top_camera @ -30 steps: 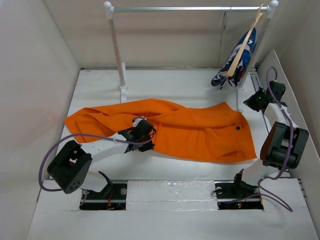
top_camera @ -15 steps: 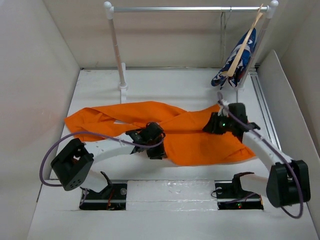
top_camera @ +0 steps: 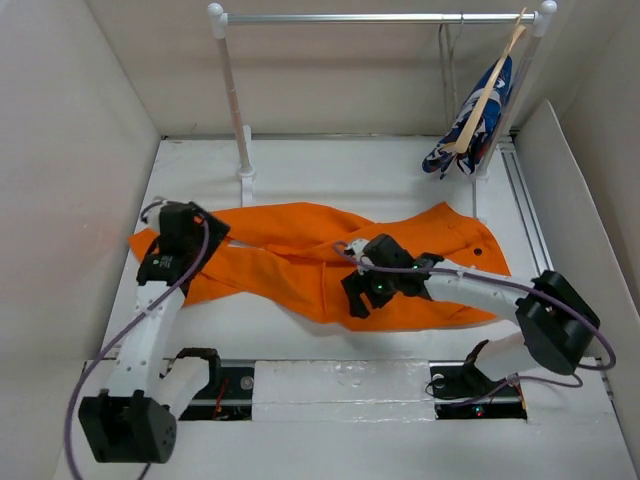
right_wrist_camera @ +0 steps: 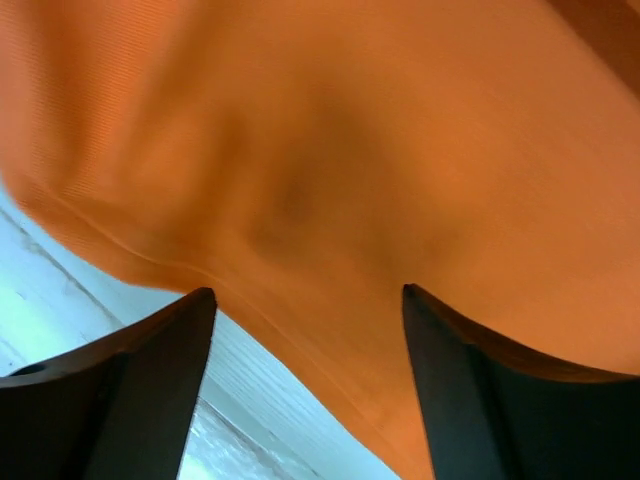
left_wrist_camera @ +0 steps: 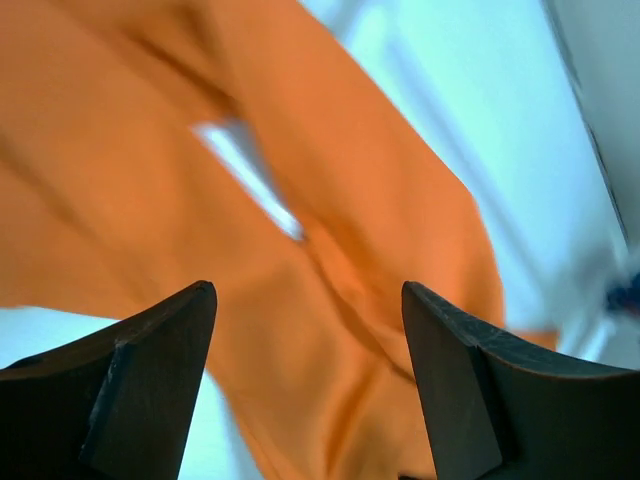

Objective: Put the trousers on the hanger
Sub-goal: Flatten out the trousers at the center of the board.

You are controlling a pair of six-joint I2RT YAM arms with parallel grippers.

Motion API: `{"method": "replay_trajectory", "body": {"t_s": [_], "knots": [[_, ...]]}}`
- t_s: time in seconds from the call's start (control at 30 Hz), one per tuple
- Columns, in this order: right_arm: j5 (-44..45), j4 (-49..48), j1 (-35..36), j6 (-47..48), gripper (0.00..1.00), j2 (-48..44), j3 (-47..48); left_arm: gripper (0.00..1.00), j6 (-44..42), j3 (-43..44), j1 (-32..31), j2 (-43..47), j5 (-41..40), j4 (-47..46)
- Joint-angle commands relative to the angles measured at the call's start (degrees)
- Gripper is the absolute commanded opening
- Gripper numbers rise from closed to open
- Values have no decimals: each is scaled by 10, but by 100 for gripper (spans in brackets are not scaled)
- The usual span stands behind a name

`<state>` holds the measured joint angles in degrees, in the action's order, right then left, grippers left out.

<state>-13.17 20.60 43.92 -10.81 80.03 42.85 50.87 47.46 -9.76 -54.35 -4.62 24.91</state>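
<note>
- Trousers: bright orange cloth, lying flat on the white table, stretched lengthwise from the left side to the right side, roughly mid-depth.
- Condition of cloth: creased, with long folds running along its length. The far edge is wavy and the near edge sags toward the arm bases at the centre.
- Left wrist view: the trousers show two overlapping layers, with a narrow slit of white table between them.
- Right wrist view: the trousers fill nearly the whole frame; a hemmed edge runs diagonally, with white table beyond it.
- Left gripper: over the left end of the cloth, jaws spread wide, nothing between them.
- Right gripper: over the centre of the cloth near its near edge, jaws spread wide, nothing held. Whether the fingertips touch the fabric cannot be told.
- Hanger: thin grey wire, hanging from the rail at the far right, well apart from the trousers.
- Beside it: a wooden hanger carrying a blue patterned garment.
</note>
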Motion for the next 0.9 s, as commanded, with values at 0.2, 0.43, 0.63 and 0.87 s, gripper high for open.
{"method": "replay_trajectory", "body": {"t_s": [0.2,0.43,0.63,0.87], "knots": [[124,-18,133,48,57,109,96,74,-113,17,263,-113,52,-22],[168,40,149,24,0,73,39,75,-98,91,274,-254,37,-57],[143,145,176,-39,0,-75,-51,76,-112,175,269,-356,40,-63],[148,225,176,-39,59,-169,-26,76,-133,213,264,-472,71,-39]]}}
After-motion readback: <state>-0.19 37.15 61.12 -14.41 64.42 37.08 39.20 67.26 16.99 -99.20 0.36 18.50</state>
